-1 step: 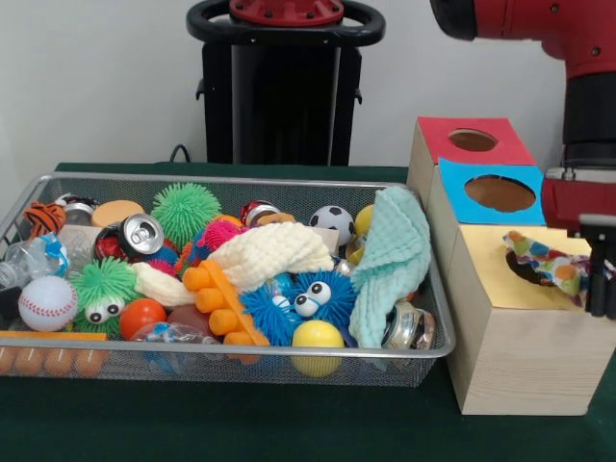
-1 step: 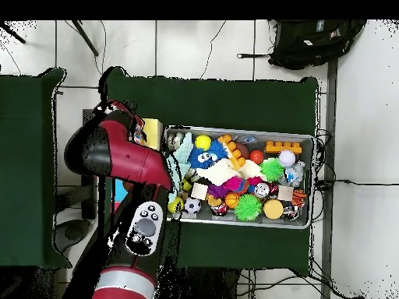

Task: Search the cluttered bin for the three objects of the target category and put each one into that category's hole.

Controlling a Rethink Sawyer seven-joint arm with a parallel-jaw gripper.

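Currently the gripper (image 1: 599, 279), fingers apparently pinching a patterned cloth (image 1: 544, 262) draped half into the yellow hole (image 1: 527, 269); risk: on release the fabric catches on the rim and hangs outside the wooden box (image 1: 510, 356).

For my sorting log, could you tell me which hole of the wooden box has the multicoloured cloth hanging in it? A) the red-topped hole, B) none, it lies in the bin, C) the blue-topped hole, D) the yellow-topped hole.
D: the multicoloured cloth drapes into the opening of the yellow-topped section, while the red-topped hole and blue-topped hole show nothing in them.
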